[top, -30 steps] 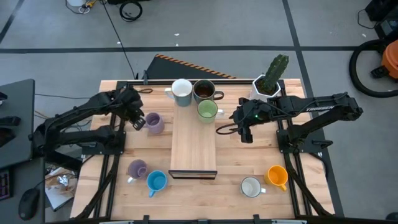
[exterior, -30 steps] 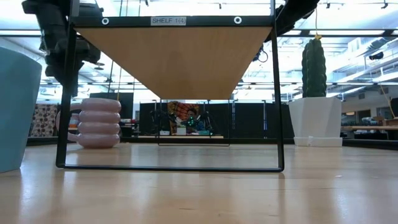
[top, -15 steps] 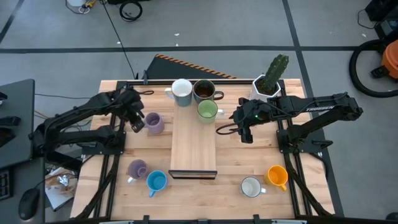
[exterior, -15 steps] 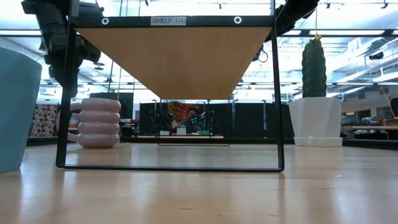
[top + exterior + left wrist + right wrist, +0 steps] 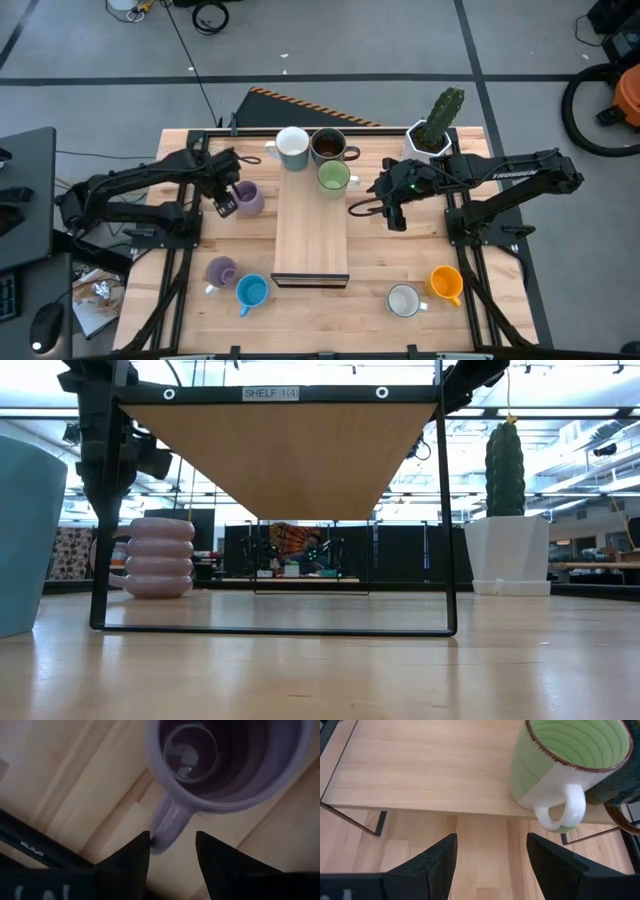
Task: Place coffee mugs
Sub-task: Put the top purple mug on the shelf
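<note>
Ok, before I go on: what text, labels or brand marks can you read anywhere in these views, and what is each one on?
"SHELF 1(4)": white label on the black top bar of the shelf frame, low view; the last characters are hard to make out.
"TROSSEN": pale lettering on the right arm's forearm, high view; small, only partly legible.
Pale marks on a dark bar in the left wrist view: too blurred to read.
The mugs show no text.

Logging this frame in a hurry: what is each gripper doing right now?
Left gripper: open, fingers either side of the lilac mug handle, not gripping.
Right gripper: open, empty, in front of the green mug on the shelf.
</note>
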